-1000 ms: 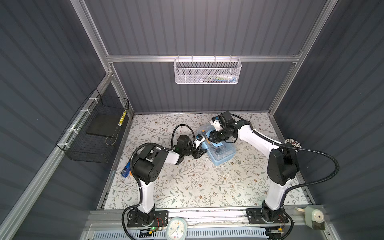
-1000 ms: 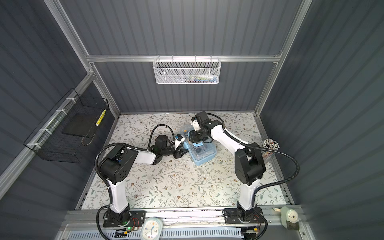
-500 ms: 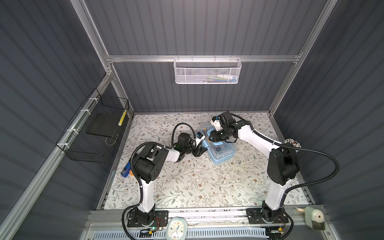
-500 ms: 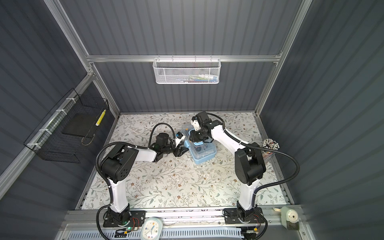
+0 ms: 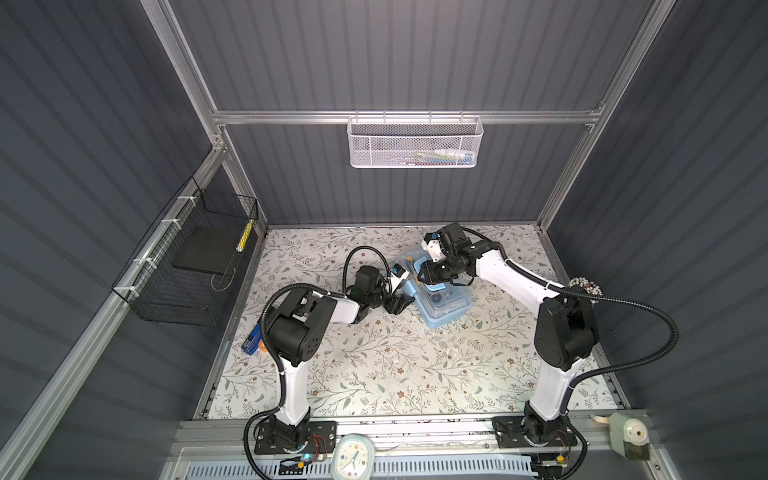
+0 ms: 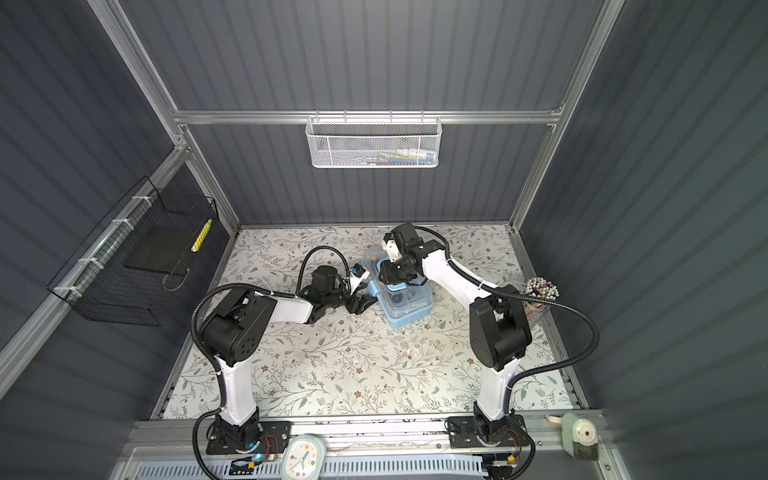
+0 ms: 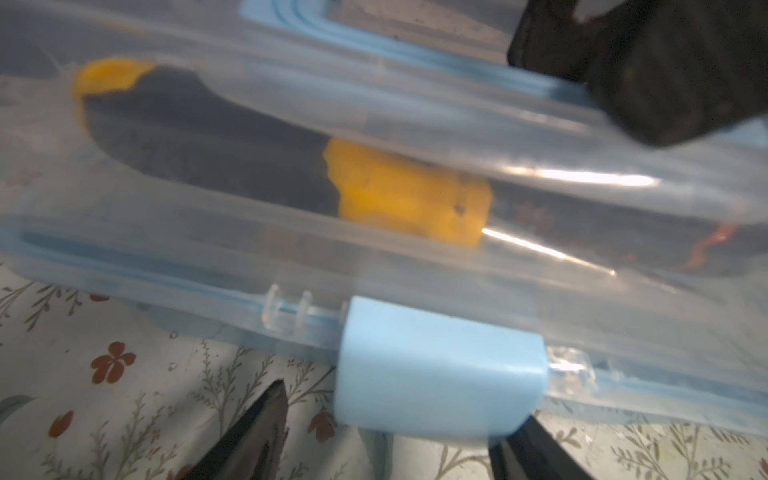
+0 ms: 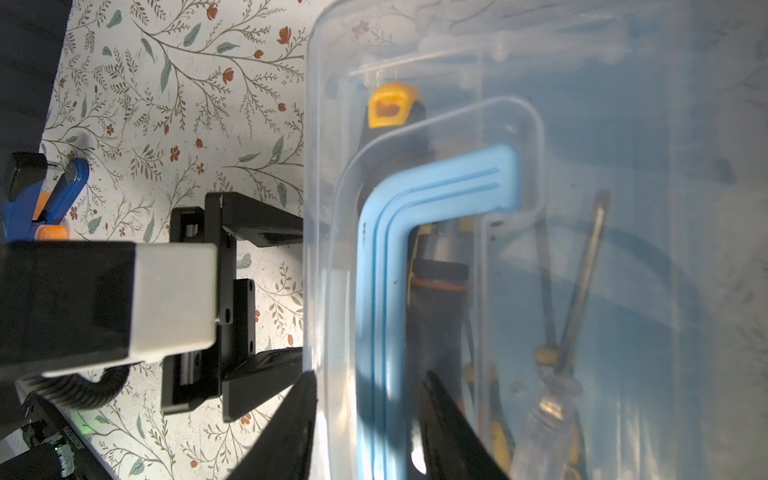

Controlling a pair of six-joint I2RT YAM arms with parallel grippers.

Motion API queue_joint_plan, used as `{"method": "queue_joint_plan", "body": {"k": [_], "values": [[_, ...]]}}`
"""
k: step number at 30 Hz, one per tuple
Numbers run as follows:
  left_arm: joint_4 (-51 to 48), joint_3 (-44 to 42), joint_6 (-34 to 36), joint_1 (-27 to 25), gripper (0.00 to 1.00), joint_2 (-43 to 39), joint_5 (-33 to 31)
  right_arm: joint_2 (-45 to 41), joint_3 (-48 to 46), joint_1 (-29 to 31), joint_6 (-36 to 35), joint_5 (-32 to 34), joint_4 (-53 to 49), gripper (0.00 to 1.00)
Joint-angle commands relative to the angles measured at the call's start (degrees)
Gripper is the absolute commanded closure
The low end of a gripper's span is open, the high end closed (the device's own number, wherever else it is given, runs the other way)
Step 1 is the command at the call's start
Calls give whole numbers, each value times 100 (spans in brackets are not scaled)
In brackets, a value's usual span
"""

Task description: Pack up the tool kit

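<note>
Tool kit (image 5: 446,301) sits flat on the floral table (image 5: 374,374), lid up, in the back half & just right of the middle, well clear of every edge. Looks like the closing-up stage to me: tools are inside and the clear lid (image 8: 582,124) is down over them. Right gripper (image 5: 429,275) comes in from above w/ its fingers (image 8: 444,428) astride the blue C-handle (image 8: 382,249), one each side. That's prob. to pin the lid & stop the light case skating while the other arm works the side. Can't tell if they're pinching the handle or only bracketing it. Left gripper (image 5: 400,304) is low at the table against the case's left long side, its fingers (image 8: 266,237) spread apart & gripping nothing. The blue latch (image 7: 440,370) sits in the gap, one tip at its corner, the other clear of it. My guess is it's there for that latch. The flap looks folded down over the rim, but whether it's clicked home I can't say. Long axis runs approx. back edge to front edge, near end swung a bit toward the right edge. The handle bar lies along it, and so does the orange-black screwdriver (image 7: 399,195) on the latch side, butt toward the back. A thinner screwdriver (image 8: 582,282) lies slightly askew.
</note>
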Motion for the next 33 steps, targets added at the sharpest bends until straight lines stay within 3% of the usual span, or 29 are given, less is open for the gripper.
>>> {"method": "queue_joint_plan", "body": {"k": [1, 22, 28, 33], "values": [[-101, 148, 11, 39, 24, 41, -27, 73, -88, 11, 39, 68, -389, 57], [-74, -63, -108, 36, 20, -229, -87, 112, -68, 6, 74, 124, -392, 56], [-118, -27, -100, 30, 20, -220, -88, 209, 200, 79, -21, 512, -722, 40], [-78, -80, -149, 30, 20, -253, -177, 149, 223, 82, 20, 816, -650, 37]]}}
